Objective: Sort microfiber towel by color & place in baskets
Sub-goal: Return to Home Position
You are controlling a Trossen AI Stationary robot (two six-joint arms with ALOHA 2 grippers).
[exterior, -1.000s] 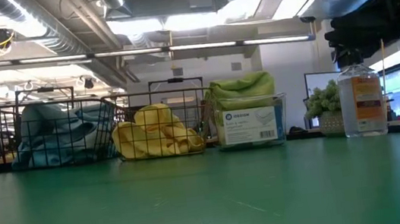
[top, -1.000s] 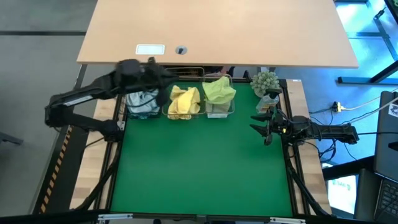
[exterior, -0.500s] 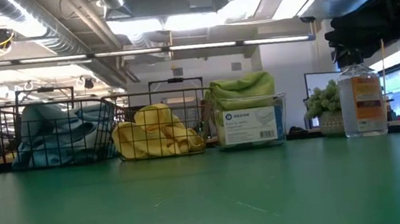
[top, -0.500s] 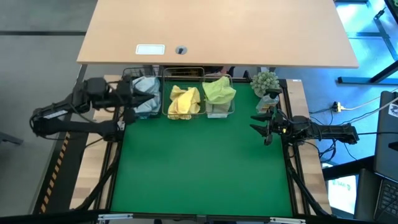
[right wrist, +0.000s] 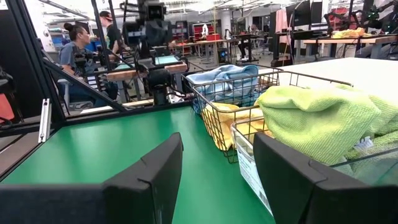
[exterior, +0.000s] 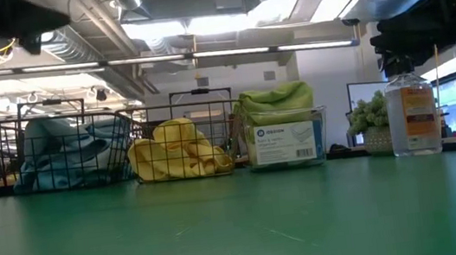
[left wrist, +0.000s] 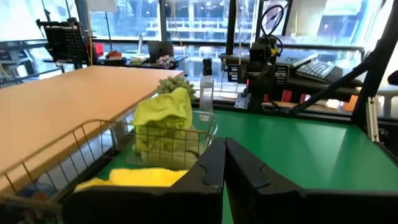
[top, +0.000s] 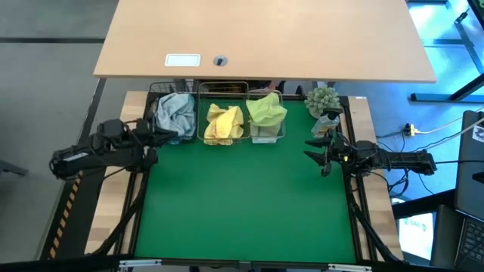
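On opposite table (top: 242, 204) edges, left claw (left wrist: 224, 154) closed, right claw (right wrist: 217, 148) half open.

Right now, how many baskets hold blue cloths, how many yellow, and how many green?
Baskets holding light blue-grey fuzzy cloths: 1, the black wire mesh basket
Baskets holding yellow fuzzy cloths: 1, the middle wire mesh basket
Baskets holding pale green fuzzy cloths: 1, the clear plastic basket
Total: 3 baskets

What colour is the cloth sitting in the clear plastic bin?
Pale green. The cloth in the clear bin shows best in the wrist views.
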